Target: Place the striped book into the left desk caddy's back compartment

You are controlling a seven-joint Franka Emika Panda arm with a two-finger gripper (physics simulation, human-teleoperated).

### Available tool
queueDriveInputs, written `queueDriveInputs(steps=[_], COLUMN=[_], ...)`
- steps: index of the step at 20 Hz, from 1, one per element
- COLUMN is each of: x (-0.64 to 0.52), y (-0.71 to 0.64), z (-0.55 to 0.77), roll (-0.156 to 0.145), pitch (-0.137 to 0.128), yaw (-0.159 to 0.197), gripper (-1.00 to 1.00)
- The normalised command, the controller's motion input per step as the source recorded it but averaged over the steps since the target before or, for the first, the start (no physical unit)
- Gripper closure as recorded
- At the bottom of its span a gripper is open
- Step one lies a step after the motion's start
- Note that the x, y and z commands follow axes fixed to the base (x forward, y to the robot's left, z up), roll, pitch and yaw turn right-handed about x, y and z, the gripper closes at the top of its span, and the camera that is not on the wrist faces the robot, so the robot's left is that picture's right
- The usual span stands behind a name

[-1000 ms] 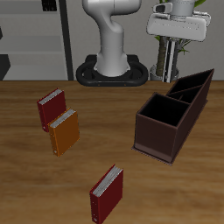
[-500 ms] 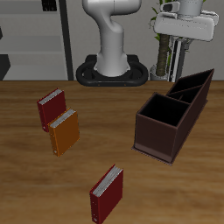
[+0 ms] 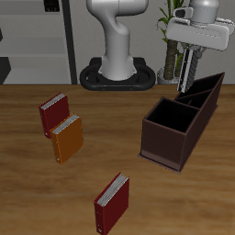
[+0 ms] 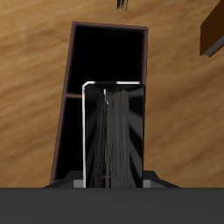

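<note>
Striped book (image 4: 112, 136) hangs edge-on in my wrist view, its narrow dark stripes running away from the camera, straight over the left desk caddy (image 3: 181, 121). I read the gripper (image 3: 191, 75) as clamped on the book, which hangs below it, and the finger tips themselves show in the wrist view just above the dark bar along the frame edge, against the book's left and right sides. From the exterior view the book shows only as a thin grey sliver under the hand, above the caddy's far end; its cover pattern is unreadable there. I count one caddy with open dark compartments, two dark red books (image 3: 53, 113) (image 3: 112, 203) and one orange book (image 3: 68, 138) on the table (image 3: 27, 193).
</note>
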Motion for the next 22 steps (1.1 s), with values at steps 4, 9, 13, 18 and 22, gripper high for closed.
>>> queueDriveInputs(steps=[4, 9, 13, 18, 22], x=[0.10, 0.06, 0.01, 0.01, 0.07], y=[0.20, 0.16, 0.07, 0.05, 0.14], z=[-0.09, -0.11, -0.06, -0.12, -0.19], roll=[0.022, 0.023, 0.015, 0.014, 0.039], pitch=[0.008, 0.034, 0.011, 0.030, 0.014], yaw=[-0.020, -0.023, -0.024, -0.024, 0.025], gripper=[1.00, 1.00, 1.00, 1.00, 1.00])
